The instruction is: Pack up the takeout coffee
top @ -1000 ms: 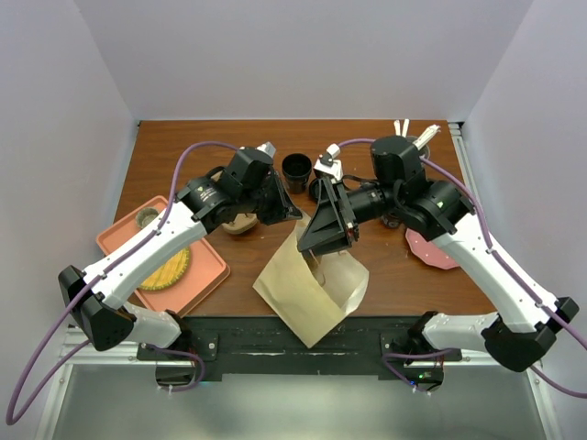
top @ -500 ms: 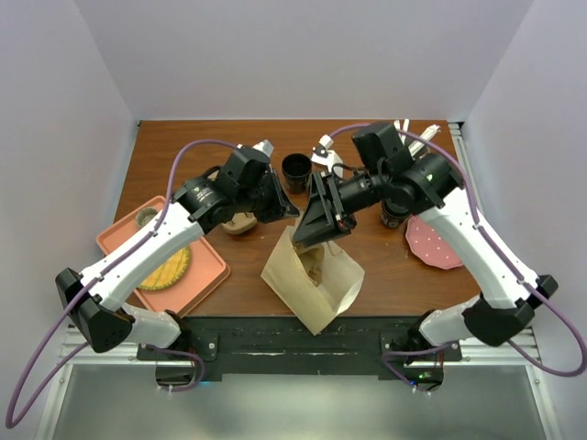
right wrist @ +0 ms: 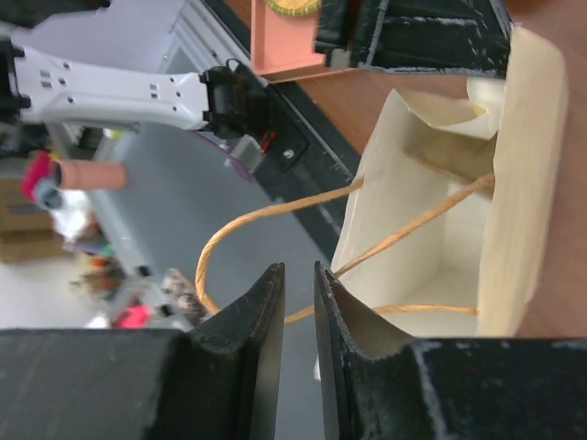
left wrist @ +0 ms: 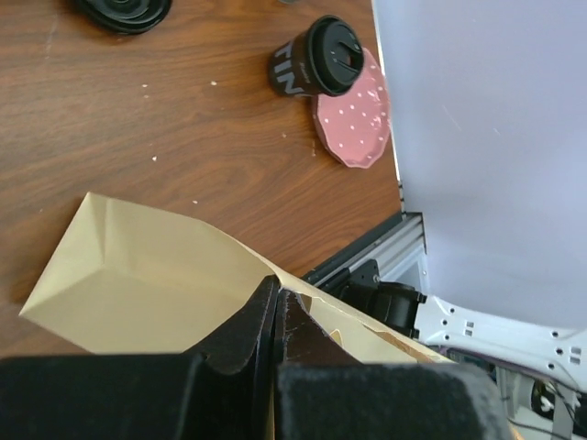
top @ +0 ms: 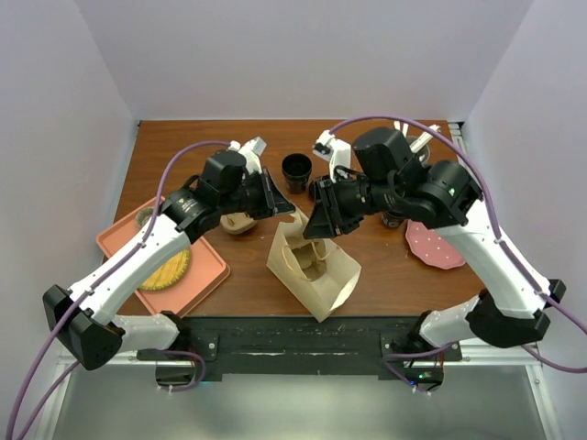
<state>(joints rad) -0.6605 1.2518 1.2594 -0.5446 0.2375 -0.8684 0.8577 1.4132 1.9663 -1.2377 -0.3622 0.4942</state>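
Observation:
The takeout coffee, a black cup with a black sip lid, stands on the table beside a pink plate. In the top view it is mostly hidden behind my right arm. A tan paper bag stands open at the table's front centre. My left gripper is shut on the bag's left rim, and its jaws pinch the paper. My right gripper hovers at the bag's other rim. Its jaws are narrowly apart with nothing between them, and a twine handle loops just past the tips.
A lidless black cup stands behind the bag. A loose black lid lies near it. The pink dotted plate sits at the right. An orange tray with food sits at the front left. White utensils lie at the back right.
The bag has sunk slightly with its mouth open. My right gripper has swung back and down to the bag's rim and narrowed its jaws. The left has held its pinch.

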